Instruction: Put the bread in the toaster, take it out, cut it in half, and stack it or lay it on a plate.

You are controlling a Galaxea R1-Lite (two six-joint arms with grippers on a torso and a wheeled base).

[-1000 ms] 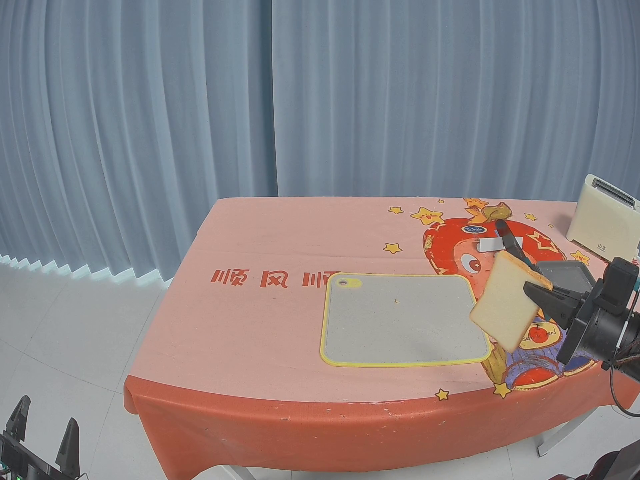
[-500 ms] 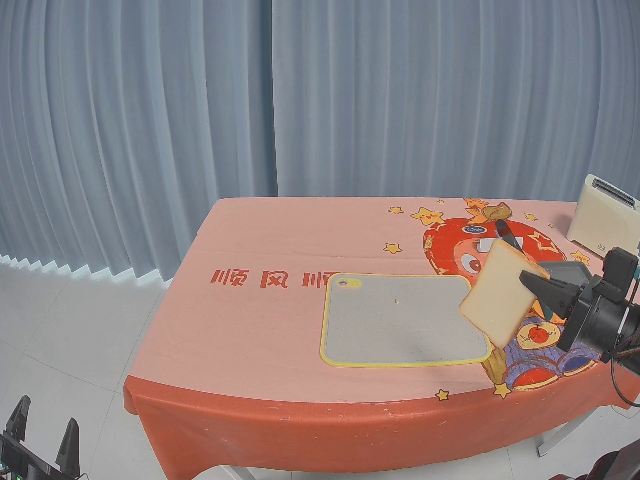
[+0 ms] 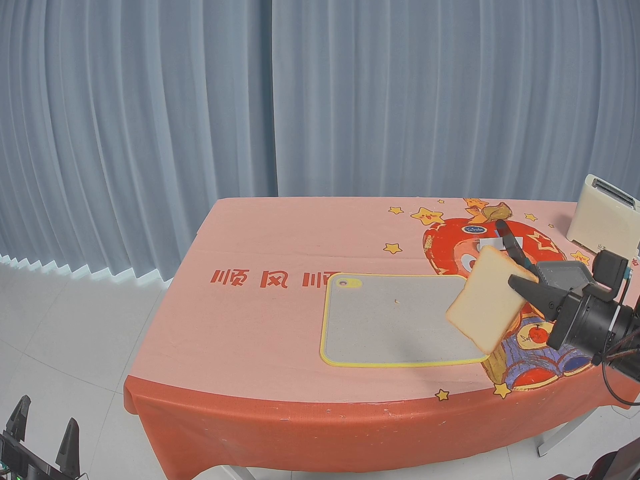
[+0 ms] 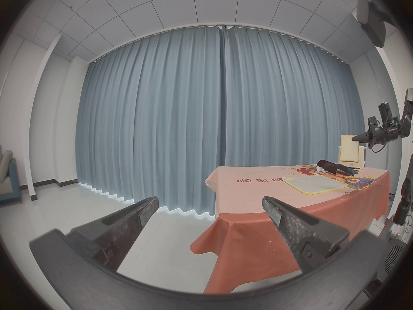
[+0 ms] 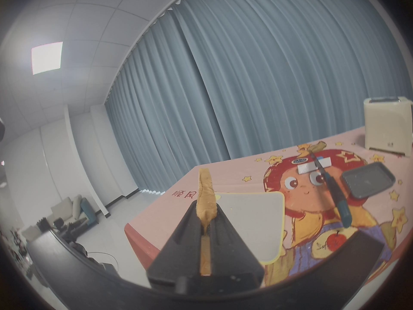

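Head view, nearest first: the left hand [image 3: 43,428] hangs low off the tabletop's [image 3: 267,328] near-left corner, its fingers spread apart and holding nothing. On the near right, the right hand [image 3: 527,287] is clamped on one edge of a pale bread slice [image 3: 485,299], gripping it on edge and tilted above the right end of the yellow-rimmed cutting board [image 3: 393,321]; the slice seems to hang clear of the board, though this angle leaves that uncertain. Just behind the bread lies a knife [image 3: 510,238], with a dark grey tray [image 3: 567,275] beside it. Farther back, at the right edge, stands the cream toaster [image 3: 605,218]. A blue-grey curtain [image 3: 267,81] closes the background.
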